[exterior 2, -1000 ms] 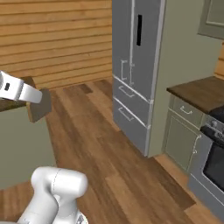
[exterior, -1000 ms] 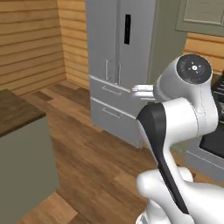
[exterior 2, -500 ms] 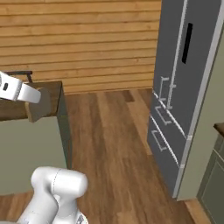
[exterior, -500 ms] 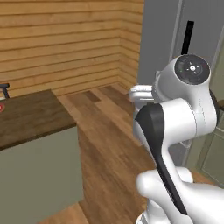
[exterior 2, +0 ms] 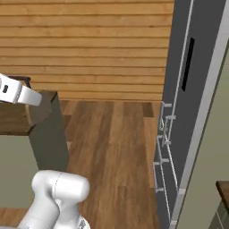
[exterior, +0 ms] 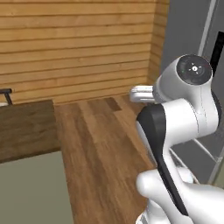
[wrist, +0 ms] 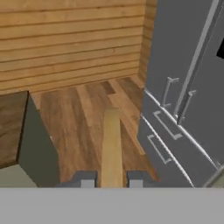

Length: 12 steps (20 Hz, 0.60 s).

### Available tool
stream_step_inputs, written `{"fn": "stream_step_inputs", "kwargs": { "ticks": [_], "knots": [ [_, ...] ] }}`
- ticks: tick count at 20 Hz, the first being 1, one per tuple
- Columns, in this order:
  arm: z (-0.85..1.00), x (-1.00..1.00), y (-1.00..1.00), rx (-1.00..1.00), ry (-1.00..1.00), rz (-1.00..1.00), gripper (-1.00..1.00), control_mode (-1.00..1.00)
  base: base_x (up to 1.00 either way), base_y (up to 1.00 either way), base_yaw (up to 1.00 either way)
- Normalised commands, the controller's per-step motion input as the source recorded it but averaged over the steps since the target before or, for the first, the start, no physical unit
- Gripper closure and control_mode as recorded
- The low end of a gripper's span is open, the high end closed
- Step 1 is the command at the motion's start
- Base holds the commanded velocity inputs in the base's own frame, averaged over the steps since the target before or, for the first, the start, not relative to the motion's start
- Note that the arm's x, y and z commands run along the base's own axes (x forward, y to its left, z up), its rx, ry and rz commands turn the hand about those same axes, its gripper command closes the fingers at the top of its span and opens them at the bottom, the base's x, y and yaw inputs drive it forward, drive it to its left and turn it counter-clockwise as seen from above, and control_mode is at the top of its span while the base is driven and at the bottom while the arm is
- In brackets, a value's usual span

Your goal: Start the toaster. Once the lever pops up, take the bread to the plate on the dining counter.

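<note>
In the hand view my gripper is shut on the bread, a tan slice seen edge-on that runs straight out from between the two dark fingertips. The dining counter shows its dark wooden top and grey-green side at the left of each view. It lies ahead and to the left of the hand. A pale sliver at the far left edge of the counter may be the plate; I cannot tell. The toaster and its lever are out of view.
A tall grey fridge with drawer handles stands close on the right. A wooden floor runs between it and the counter up to a plank wall. A dark stool back shows beyond the counter.
The whole picture has swung, so the base has turned: the fridge has slid to the right and the dining counter has come in on the left. The grip on the bread is unchanged.
</note>
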Motion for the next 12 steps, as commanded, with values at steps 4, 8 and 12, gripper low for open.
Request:
{"fn": "stream_step_inputs", "kwargs": {
  "ticks": [4,8,12],
  "knots": [
    [0.00,0.00,0.00,0.00,0.00,0.00,1.00,1.00,1.00,-0.59,0.41],
    [0.00,0.00,0.00,0.00,0.00,0.00,1.00,1.00,1.00,-0.42,0.44],
    [0.00,0.00,0.00,0.00,0.00,0.00,1.00,1.00,1.00,-0.22,0.41]
  ]
}}
